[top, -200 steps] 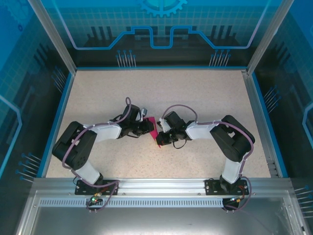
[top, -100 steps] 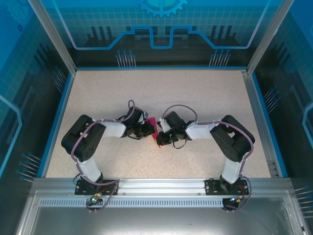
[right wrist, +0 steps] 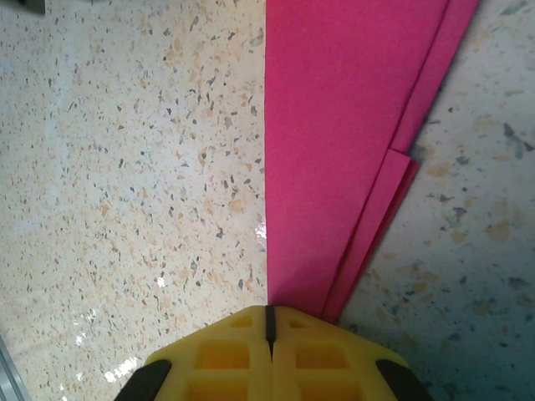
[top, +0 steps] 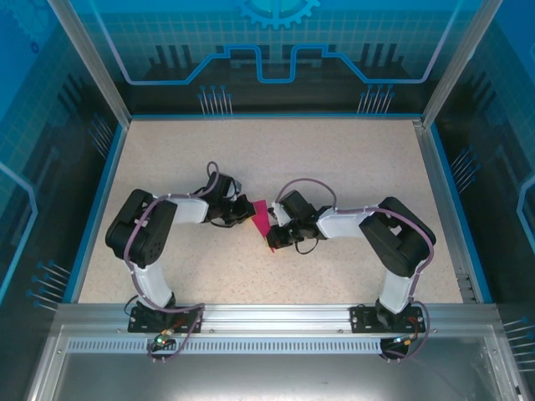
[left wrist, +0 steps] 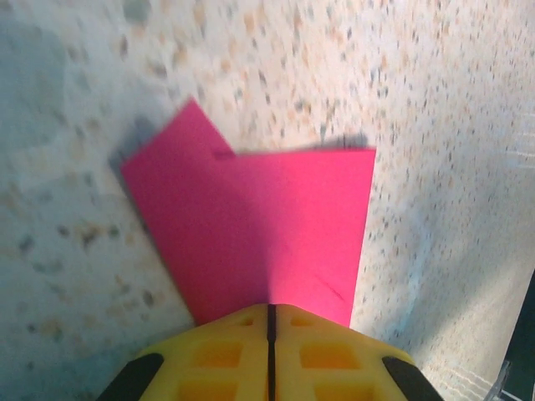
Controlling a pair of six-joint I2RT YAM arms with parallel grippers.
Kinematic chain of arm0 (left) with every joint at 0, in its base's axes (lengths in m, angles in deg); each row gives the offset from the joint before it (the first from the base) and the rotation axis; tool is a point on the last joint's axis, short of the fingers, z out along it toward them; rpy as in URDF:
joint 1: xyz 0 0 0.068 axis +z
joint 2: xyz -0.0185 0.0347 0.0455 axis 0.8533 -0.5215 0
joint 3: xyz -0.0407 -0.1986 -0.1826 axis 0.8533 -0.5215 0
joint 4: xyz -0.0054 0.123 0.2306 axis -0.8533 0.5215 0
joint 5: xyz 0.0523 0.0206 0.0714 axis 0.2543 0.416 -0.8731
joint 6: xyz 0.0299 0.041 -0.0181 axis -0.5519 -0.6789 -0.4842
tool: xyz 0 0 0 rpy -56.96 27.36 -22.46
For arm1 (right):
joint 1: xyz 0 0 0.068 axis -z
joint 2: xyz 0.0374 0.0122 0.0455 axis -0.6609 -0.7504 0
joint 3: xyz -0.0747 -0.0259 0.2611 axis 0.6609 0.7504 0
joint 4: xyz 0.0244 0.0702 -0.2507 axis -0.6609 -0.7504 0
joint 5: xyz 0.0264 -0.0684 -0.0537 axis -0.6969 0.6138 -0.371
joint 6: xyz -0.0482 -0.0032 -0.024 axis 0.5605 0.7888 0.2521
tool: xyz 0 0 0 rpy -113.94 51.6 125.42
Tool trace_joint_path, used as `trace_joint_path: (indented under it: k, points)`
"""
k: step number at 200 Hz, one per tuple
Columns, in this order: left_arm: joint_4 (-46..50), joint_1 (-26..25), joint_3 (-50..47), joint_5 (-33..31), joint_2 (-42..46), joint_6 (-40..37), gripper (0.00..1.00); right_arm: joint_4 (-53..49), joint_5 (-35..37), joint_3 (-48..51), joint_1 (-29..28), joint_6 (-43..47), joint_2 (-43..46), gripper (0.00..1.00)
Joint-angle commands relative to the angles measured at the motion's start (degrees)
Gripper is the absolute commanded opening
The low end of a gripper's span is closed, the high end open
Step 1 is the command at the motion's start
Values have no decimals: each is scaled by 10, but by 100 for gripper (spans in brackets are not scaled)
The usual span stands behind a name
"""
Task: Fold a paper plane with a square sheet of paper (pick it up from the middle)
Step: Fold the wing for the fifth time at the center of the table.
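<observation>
Mid-table, the folded magenta sheet of paper [top: 262, 219] is caught between both arms. The left gripper [top: 249, 210] has its yellow fingers pressed tight on one edge, and the right gripper [top: 272, 238] pinches the stacked layers at the other end. Whether it rests on the surface I cannot tell. If the two arms pull unevenly, I'd expect the thin paper to tear or slide out, letting the flaps spring open. The table [top: 351, 159] is speckled beige stone-look, rimmed in blue, inside an aluminium-framed booth with blue printed walls.
</observation>
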Motion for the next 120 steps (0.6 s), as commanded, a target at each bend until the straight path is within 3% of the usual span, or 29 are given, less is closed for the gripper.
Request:
trace_joint_path:
  k: [1, 120]
  points:
    - [45, 17, 33, -49, -27, -20, 10, -137, 87, 32, -5, 11, -37, 4]
    - [75, 91, 82, -56, -62, -43, 12, -124, 80, 36, -5, 6, -34, 3]
